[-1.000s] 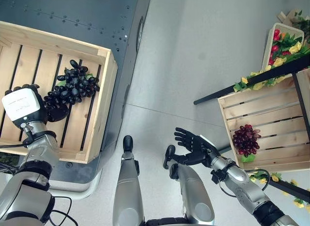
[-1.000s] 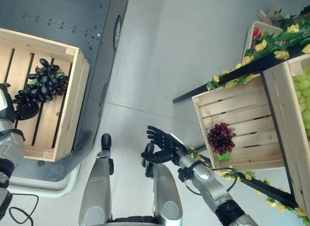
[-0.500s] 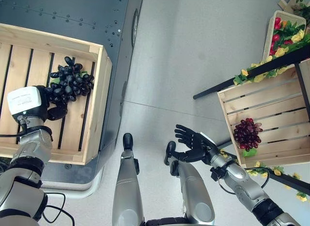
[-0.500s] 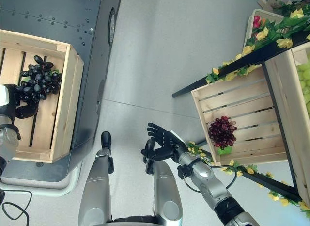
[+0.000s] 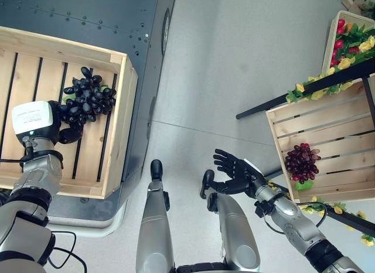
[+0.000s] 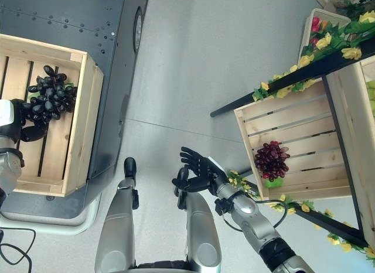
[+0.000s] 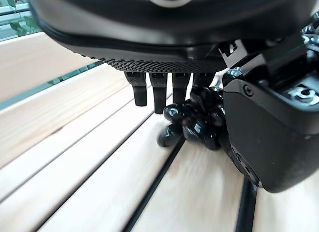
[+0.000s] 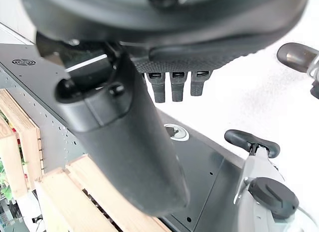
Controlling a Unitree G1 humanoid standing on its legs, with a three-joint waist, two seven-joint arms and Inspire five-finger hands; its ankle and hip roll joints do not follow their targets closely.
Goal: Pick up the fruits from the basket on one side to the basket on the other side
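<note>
A bunch of black grapes lies on the slats of the wooden crate at the left. My left hand, with its white cover, is inside that crate right against the bunch. The left wrist view has the black grapes between the straight fingers and the thumb, which are open around them. A bunch of red grapes rests in the right wooden crate. My right hand hovers open and holding nothing over the floor, between the two crates.
The left crate stands on a dark metal platform. Yellow flowers and a black rail border the right crate. Green grapes show at the far right. Grey floor lies between the crates.
My left hand has moved closer to the black grapes, which now sit between thumb and fingers. The camera shifted slightly. The right hand has barely moved.
</note>
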